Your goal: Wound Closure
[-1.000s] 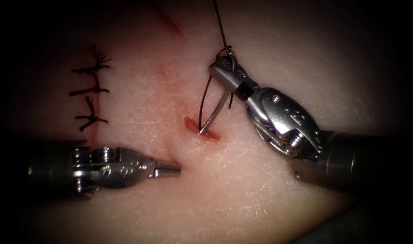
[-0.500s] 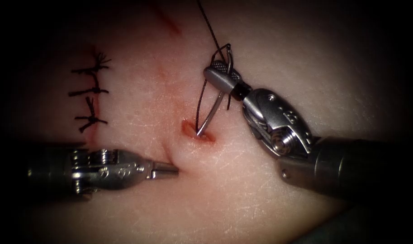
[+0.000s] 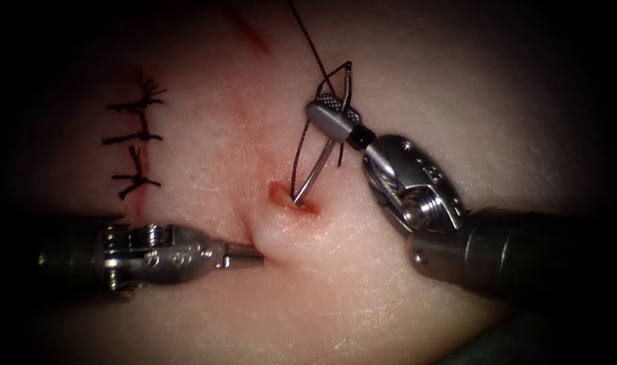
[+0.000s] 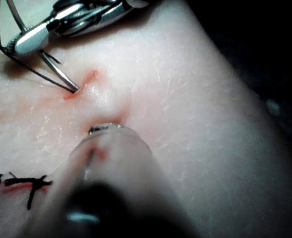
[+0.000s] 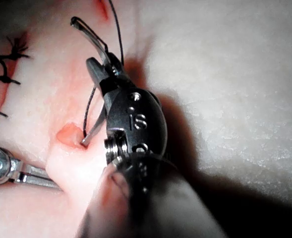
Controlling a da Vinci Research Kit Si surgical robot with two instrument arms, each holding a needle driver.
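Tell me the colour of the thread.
The thread is black; the endoscope view shows it best.

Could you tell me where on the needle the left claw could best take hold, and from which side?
Judging by its pose, the bare stretch of the needle between the right claw, shut on its upper part near the thread end, and the tip in the cut. Come from the cut's left, where the left claw presses the tissue.

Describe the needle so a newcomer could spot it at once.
Start at the right claw, shut on the needle near its thread end. Follow that thin curved steel sliver down to its tip in the red cut. The black thread beside it is darker and finer.
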